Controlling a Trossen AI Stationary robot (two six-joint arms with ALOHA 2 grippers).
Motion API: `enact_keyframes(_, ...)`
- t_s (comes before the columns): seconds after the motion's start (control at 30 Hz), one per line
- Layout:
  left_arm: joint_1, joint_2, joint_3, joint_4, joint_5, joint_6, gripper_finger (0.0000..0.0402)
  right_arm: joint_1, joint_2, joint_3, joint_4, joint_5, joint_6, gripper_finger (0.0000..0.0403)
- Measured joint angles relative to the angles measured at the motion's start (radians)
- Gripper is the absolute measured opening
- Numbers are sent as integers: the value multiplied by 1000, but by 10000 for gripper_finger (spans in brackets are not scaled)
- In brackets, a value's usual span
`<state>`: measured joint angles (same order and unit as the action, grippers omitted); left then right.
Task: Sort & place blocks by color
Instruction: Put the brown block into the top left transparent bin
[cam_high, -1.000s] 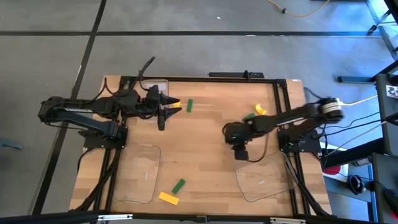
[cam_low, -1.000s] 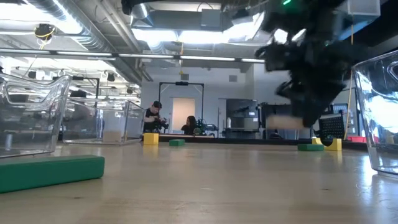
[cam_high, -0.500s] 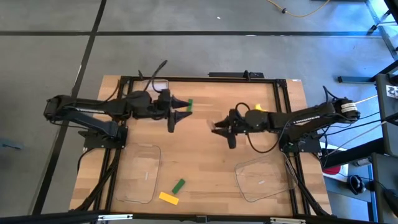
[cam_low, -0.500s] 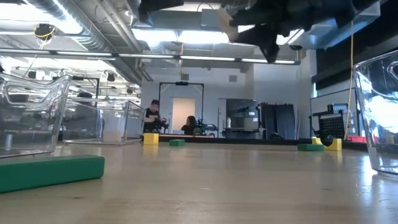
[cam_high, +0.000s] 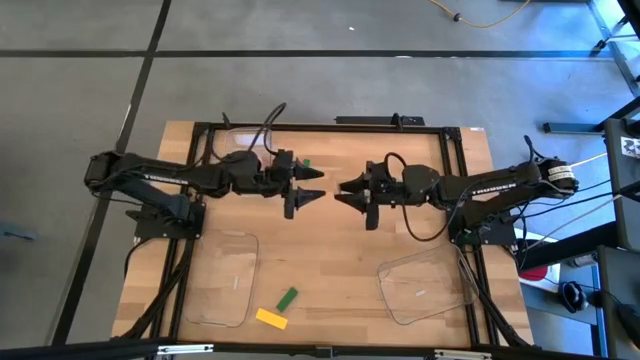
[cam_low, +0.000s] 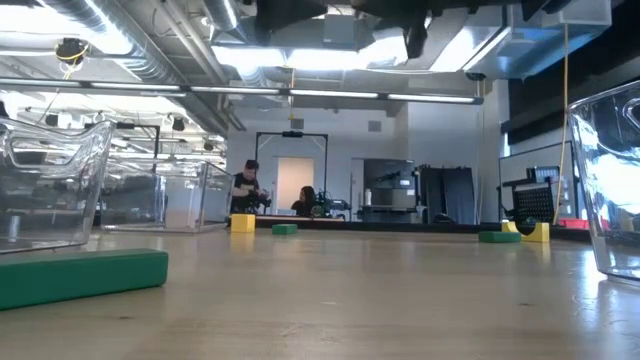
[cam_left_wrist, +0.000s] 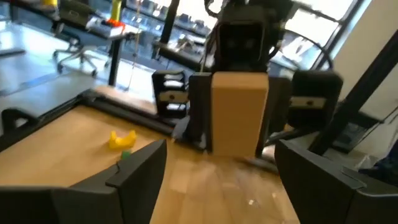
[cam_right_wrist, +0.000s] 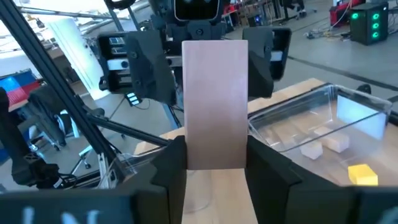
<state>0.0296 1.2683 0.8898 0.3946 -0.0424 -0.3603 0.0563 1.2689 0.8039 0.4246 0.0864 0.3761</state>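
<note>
The right gripper (cam_high: 345, 189) pinches a tan block (cam_right_wrist: 214, 102) mid-air — a handover; the left gripper (cam_high: 312, 185), spread, must close on it

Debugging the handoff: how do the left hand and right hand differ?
The right hand is shut on a tan block; the left hand is open and empty. The right hand reaches in from the table's right side, the left hand from its left. Both hang above the table's middle, tips facing each other.
</note>
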Motion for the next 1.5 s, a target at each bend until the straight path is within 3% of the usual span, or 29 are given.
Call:
enact_keyframes(0.3, 0, 67, 0, 173, 19, 0, 292, 0, 50, 11, 13, -9, 3, 129)
enact_keyframes(0.67, -7, 82, 0, 184, 34, 2, 281, 0, 94, 11, 102, -35, 16, 129)
enact_keyframes(0.8, -7, 82, 0, 183, 8, -2, 243, 0, 94, 11, 103, -36, 16, 129)
enact_keyframes(1.03, -6, 81, 0, 182, 2, -4, 126, 0, 94, 11, 102, -35, 12, 129)
enact_keyframes(1.27, -6, 80, 0, 163, 9, -3, 121, 0, 94, 11, 97, -38, 13, 130)
enact_keyframes(1.5, 23, 16, 0, 29, 32, 15, 121, -8, 42, 11, -3, -37, 73, 241)
